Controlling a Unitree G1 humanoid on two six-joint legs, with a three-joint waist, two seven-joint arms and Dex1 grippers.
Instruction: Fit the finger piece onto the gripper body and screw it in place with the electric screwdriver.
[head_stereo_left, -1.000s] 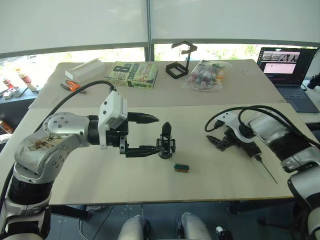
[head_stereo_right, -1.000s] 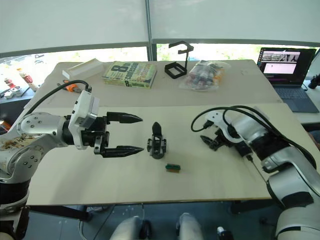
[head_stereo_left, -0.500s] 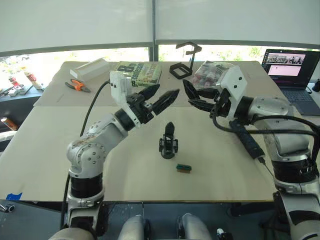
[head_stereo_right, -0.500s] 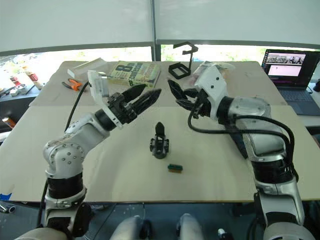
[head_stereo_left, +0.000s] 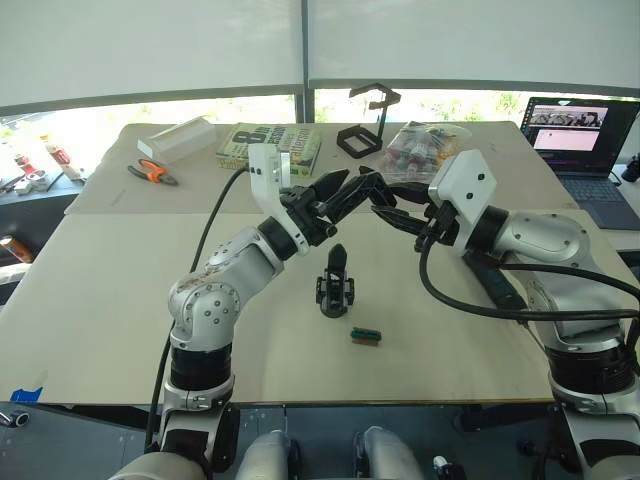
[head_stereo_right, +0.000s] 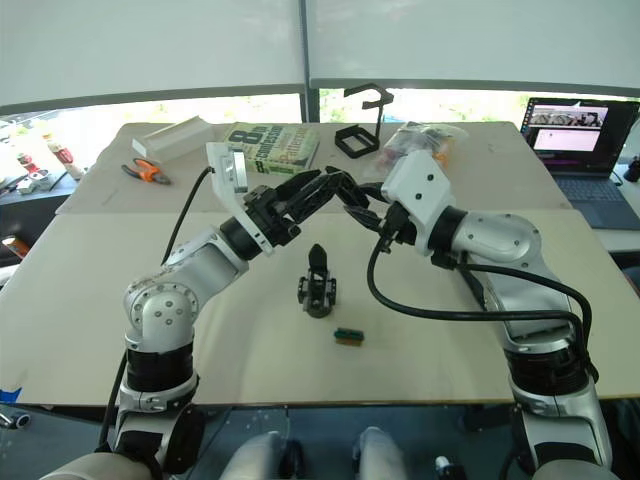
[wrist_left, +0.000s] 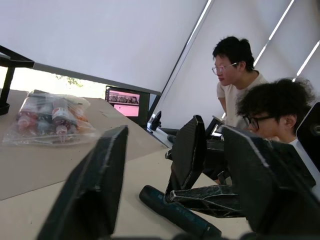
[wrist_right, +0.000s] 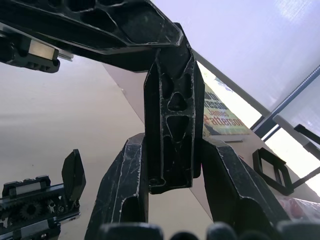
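Pincers meet mid-air, upper centre of frame: left pincer (head_stereo_left: 345, 190) spread apart, right pincer (head_stereo_left: 392, 205) fingers mostly closed, around the black finger piece, held out to the left pincer. Gripper body (head_stereo_left: 336, 282) upright at centre of the bench (head_stereo_left: 100, 300); electric screwdriver (head_stereo_left: 498, 288) lies right of centre under the right arm. Finger piece: in the right pincer. Judgement: pass the piece to the left pincer slowly, keep clear above the body, then fit the piece.

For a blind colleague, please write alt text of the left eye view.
Above a pale table, the left hand and right hand meet at the black finger piece, which the right hand holds out to the left. Below them stands the gripper body, untouched, with a small green block nearer the robot. The screwdriver lies under the right arm.
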